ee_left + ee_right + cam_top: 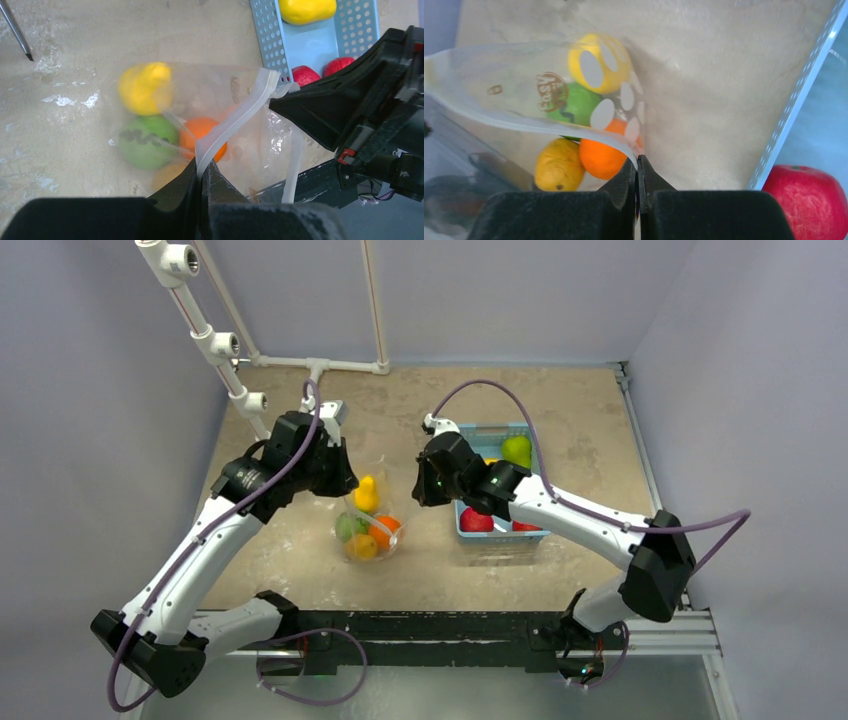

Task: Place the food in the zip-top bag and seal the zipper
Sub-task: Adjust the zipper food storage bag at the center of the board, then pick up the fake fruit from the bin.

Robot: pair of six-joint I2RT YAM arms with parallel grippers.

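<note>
My left gripper point(201, 169) and right gripper point(638, 163) each clamp an end of the zipper point(239, 119) — its length spans between them, bowed open

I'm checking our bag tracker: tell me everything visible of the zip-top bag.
The zip-top bag is clear, crinkly plastic with white dots and a brown logo, resting on the table left of the blue basket. Its whitish zipper strip is pinched by the left gripper and right gripper. Inside sit a yellow fruit, a striped green fruit, an orange fruit and a yellow-orange fruit.
</note>
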